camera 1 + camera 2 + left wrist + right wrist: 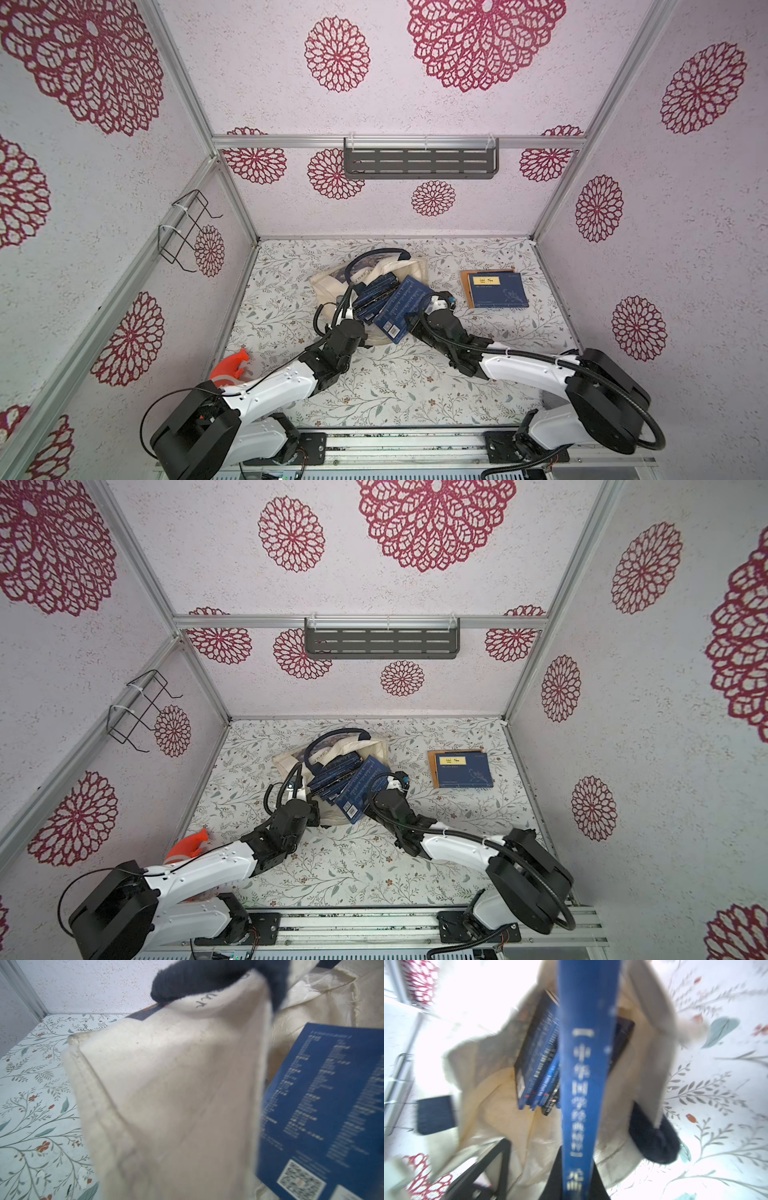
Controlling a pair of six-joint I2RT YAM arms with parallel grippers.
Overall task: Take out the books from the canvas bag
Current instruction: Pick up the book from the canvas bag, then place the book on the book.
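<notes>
The cream canvas bag (pixel 328 282) (pixel 291 762) lies mid-table, mouth toward me, navy handle (pixel 382 252) arching behind it. Several dark blue books (pixel 374 291) (pixel 537 1059) stand packed inside. My left gripper (pixel 360 325) is at the bag's near rim, shut on the canvas (pixel 176 1084); cloth covers its fingers in the left wrist view. My right gripper (pixel 417 311) (pixel 576 1184) is shut on one blue book (pixel 401 309) (pixel 324 1101), gripped at its spine (pixel 583 1076), tilted half out of the bag. A blue book (pixel 498 291) lies on an orange-brown one (pixel 466 286) to the right.
An orange object (pixel 232 363) sits at the table's near left by the left arm. A black wire rack (pixel 183 228) hangs on the left wall and a grey slotted shelf (pixel 419 160) on the back wall. Walls enclose the table on three sides.
</notes>
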